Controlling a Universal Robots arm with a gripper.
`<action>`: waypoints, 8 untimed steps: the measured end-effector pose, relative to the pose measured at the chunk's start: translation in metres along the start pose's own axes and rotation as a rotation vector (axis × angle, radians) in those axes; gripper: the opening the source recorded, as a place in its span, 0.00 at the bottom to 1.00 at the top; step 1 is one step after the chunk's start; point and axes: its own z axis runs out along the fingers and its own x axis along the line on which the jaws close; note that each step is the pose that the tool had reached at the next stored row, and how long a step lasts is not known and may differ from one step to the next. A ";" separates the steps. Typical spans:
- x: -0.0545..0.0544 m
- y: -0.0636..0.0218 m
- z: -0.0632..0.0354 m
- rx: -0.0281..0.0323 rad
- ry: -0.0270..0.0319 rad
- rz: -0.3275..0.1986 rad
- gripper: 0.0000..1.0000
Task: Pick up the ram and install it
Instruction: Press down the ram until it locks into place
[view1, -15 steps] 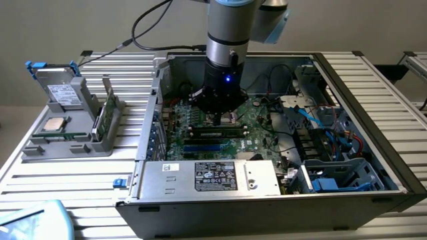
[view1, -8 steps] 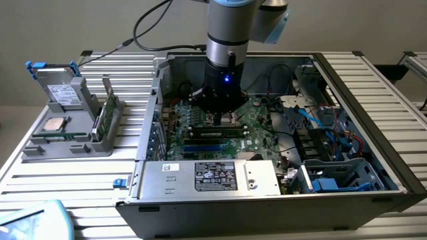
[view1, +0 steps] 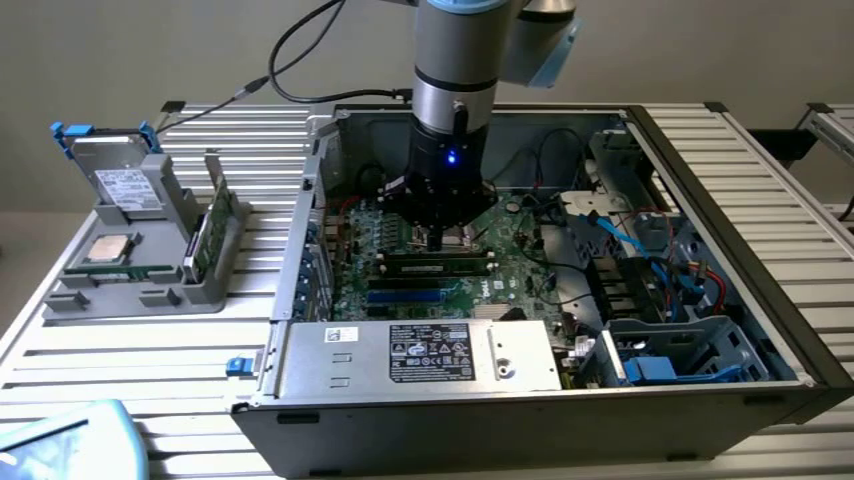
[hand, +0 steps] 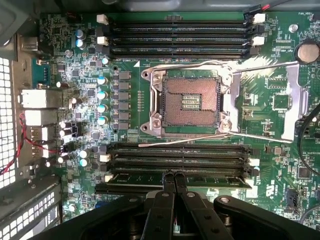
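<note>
The ram (view1: 434, 266) is a long green stick with black chips. It lies along one of the memory slots on the motherboard inside the open computer case. My gripper (view1: 438, 238) reaches down into the case and stands right over the stick's middle. In the wrist view the gripper (hand: 173, 175) has its two black fingers pressed together with no gap, and their tips rest on the top edge of the ram (hand: 210, 179). Nothing sits between the fingers.
An empty CPU socket (hand: 191, 101) with its lever raised lies beside the slots. A silver power supply (view1: 420, 352) and blue drive cage (view1: 667, 360) fill the case's near side. On the exterior view's left, a grey rack (view1: 160, 290) holds a processor (view1: 107, 248), a drive (view1: 114, 165) and an upright green board (view1: 214, 225).
</note>
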 end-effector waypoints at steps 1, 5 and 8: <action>0.000 -0.0011 0.0000 0.0000 0.0000 0.000 0.10; 0.000 -0.0026 0.0000 -0.0001 0.0001 0.002 0.10; 0.000 -0.0027 0.0000 -0.0003 0.0001 0.002 0.10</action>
